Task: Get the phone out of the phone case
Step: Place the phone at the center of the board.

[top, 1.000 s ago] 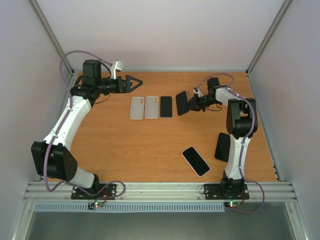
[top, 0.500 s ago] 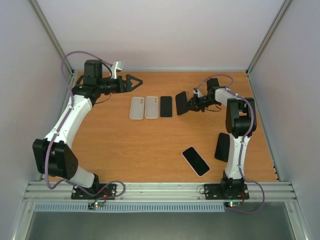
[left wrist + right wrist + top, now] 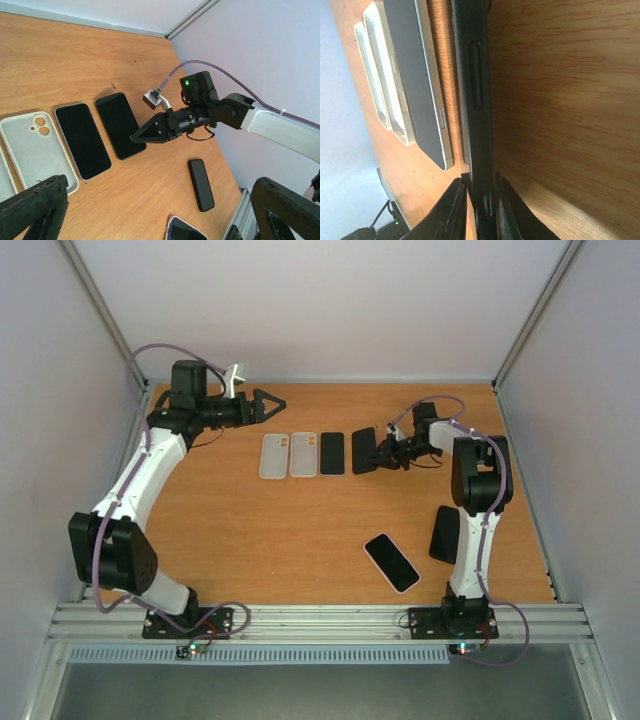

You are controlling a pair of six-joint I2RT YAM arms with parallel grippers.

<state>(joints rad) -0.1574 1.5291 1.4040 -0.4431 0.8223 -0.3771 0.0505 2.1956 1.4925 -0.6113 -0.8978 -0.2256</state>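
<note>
Left end effector (image 3: 270, 405): jaws wide, nothing in them, over the far-left corner of the worktop (image 3: 250, 540), pointing right.

A row lies at far centre, flat except for the tilted black phone:
- two empty clear cases (image 3: 274, 456) (image 3: 303, 454), camera cut-outs at the far end
- a silver-edged phone (image 3: 332, 453), bare, dark glass up
- a black phone (image 3: 363, 450), bare, with a long button slot in its dark side

Only slim strips of wood separate the row items. The black phone is just beside the silver-edged one, not touching.

Right end effector (image 3: 384, 451): jaws narrow, fingers (image 3: 455, 207) flanking the black phone's right end. Can't tell whether it is clamped or loose.

Cased phone (image 3: 391, 562): near right, flat and skewed, dark screen up with a pale case rim all round. It stands well apart from the row.

A black slab (image 3: 445, 534) sits just right of it, close to the right arm. Can't tell if it is a phone or a case.

Room: broad bare wood near-left and centre. The right side is tight between arm and wall.
</note>
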